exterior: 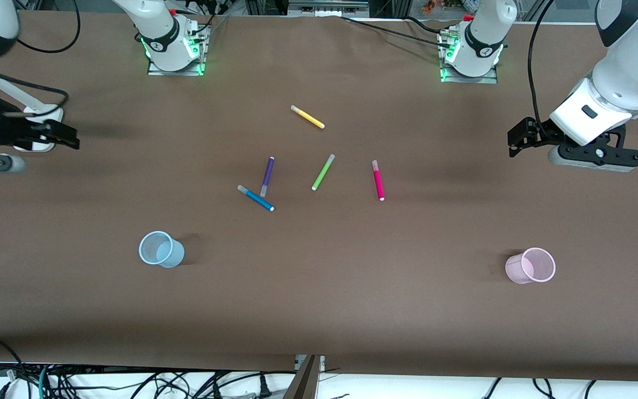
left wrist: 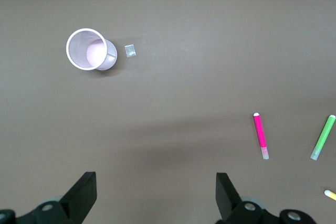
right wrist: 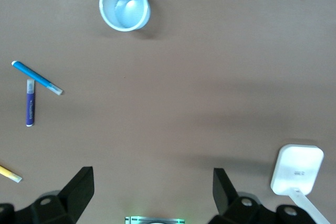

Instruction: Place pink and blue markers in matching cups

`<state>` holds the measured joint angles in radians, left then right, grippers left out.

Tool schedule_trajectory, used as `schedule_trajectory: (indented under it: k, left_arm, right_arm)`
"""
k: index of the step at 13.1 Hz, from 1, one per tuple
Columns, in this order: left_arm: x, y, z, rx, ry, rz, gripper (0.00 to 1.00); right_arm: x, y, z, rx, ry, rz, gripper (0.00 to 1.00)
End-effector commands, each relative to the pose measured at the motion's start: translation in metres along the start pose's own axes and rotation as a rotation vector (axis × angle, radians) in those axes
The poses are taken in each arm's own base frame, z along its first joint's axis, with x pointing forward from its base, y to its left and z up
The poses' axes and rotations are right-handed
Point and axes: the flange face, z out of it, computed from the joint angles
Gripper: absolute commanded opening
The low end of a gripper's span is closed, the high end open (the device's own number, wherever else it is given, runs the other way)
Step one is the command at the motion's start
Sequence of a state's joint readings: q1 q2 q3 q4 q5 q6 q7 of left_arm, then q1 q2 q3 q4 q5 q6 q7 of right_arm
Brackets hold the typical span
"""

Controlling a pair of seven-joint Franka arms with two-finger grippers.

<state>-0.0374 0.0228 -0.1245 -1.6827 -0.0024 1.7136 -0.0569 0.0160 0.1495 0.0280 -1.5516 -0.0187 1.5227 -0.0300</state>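
The pink marker [exterior: 378, 180] lies mid-table; it also shows in the left wrist view [left wrist: 260, 136]. The blue marker [exterior: 256, 198] lies nearer the right arm's end, its middle by the purple pen, and shows in the right wrist view [right wrist: 37, 77]. The pale blue cup [exterior: 161, 249] [right wrist: 124, 5] and the pale pink cup [exterior: 530, 266] [left wrist: 90, 50] stand upright and empty, nearer the front camera than the markers. My left gripper [exterior: 513, 145] [left wrist: 156, 182] hovers open and empty at its end of the table. My right gripper [exterior: 70, 138] [right wrist: 153, 179] hovers open and empty at its end.
A purple pen [exterior: 267, 176] touches the blue marker. A lime-green pen [exterior: 323, 172] lies between the two markers, and a yellow pen [exterior: 308, 117] lies farther from the camera. A white object [right wrist: 297, 169] lies under the right arm. A small silvery scrap [left wrist: 130, 50] lies beside the pink cup.
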Motion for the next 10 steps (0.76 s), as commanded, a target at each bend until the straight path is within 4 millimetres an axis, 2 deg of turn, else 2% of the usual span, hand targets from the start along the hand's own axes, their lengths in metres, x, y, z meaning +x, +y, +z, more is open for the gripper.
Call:
schedule_trajectory:
  k: [1,2,3,4,8,10]
  left_arm:
    - [0.001,0.010,-0.002,-0.030,-0.008,0.011,1.00]
    - [0.004,0.019,0.006,-0.033,-0.024,0.028,1.00]
    - [0.009,0.034,0.024,-0.036,-0.055,0.066,1.00]
    - [0.018,0.050,0.058,-0.034,-0.112,0.099,1.00]
    - [0.045,0.090,0.138,-0.059,-0.183,0.148,1.00]
    - [0.051,0.123,0.188,-0.064,-0.195,0.127,1.00]
  right_arm:
    - [0.025,-0.047,0.033,0.014,-0.045,-0.061,1.00]
    - [0.035,-0.068,0.052,0.019,-0.065,-0.094,1.00]
    - [0.046,-0.087,0.073,0.014,-0.082,-0.123,1.00]
    - [0.053,-0.107,0.087,0.005,-0.084,-0.156,1.00]
    - [0.077,-0.183,0.163,-0.011,-0.077,-0.263,1.00]
    - [0.077,-0.213,0.204,-0.019,-0.071,-0.299,1.00]
